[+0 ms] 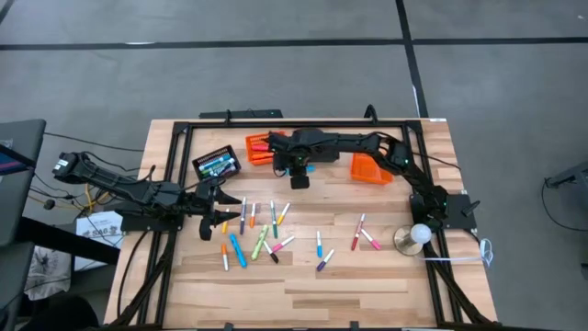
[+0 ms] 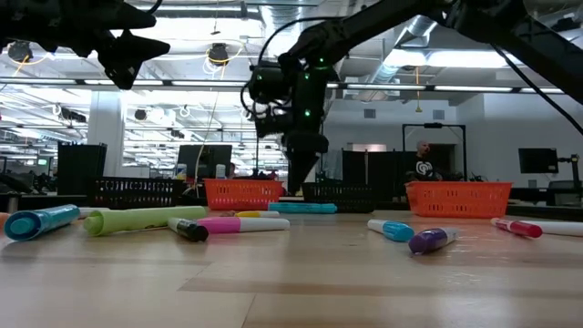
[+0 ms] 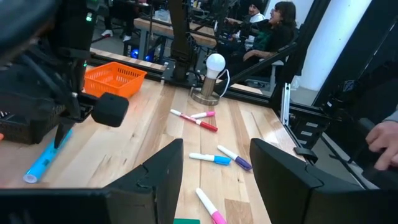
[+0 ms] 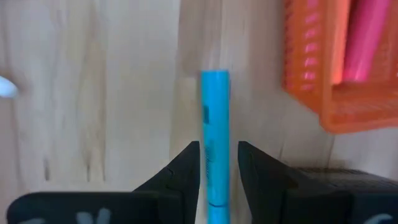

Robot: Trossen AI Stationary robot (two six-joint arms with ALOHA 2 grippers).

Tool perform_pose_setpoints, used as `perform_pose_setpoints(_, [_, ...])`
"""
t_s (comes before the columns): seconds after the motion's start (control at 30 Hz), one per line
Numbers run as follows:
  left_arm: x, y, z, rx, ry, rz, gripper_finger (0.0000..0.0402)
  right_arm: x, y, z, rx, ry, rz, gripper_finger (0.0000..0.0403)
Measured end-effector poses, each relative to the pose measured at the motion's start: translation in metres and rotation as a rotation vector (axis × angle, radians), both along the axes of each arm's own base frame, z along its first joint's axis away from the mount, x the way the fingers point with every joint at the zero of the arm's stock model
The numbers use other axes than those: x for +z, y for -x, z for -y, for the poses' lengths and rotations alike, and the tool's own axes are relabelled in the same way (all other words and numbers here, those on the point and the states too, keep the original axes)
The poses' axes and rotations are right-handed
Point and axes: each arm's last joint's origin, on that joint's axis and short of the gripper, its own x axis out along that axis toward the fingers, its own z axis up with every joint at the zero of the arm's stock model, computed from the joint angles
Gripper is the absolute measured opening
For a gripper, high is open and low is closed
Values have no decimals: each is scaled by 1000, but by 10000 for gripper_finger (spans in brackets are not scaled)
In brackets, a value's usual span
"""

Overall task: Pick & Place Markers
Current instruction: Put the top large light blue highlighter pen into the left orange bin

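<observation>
Right pincer: positioned in the upper centre of the high view, just beside the orange basket. The right wrist view shows its two fingers flanking a light blue marker, one on each side. The marker lies on the table in the left wrist view, so whether the fingers are clenched on it or merely straddling it cannot be told. In my judgement the marker sits here because it is bound for the neighbouring basket, which already holds a pink item.

Left pincer: at centre left of the high view, above the edge of the marker scatter. Its fingers stand apart and released, with nothing between them, in the left wrist view. It appears to be waiting.

Markers: the remainder are strewn flat across the middle of the table, mostly in a cluster at lower centre-left, with a few at lower centre-right near a round lamp. They are short, thin and capped, in pink, green, blue, purple, orange and white.

A second orange basket sits at upper centre-right, and a black basket at upper centre-left holds further items.
</observation>
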Motion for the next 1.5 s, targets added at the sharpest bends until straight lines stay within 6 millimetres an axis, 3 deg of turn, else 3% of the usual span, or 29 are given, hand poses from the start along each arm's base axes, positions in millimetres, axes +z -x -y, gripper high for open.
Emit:
perform_pose_setpoints(0.6, [0, 0, 0, 8, -1, 0, 186, -2, 2, 3, 3, -56, -2, 99])
perform_pose_setpoints(0.87, [0, 0, 0, 8, -1, 0, 186, -33, 13, -1, 4, -32, -80, 99])
perform_pose_setpoints(1.13, [0, 0, 0, 11, 0, 1, 186, -34, 12, -3, -6, -2, -72, 98])
perform_pose_setpoints(1.4, [0, 0, 0, 12, 4, 4, 186, -34, 11, -10, -54, -8, -76, 42])
perform_pose_setpoints(1.5, [1, 0, 0, 12, 5, 7, 186, -34, 11, -12, -90, -40, -69, 41])
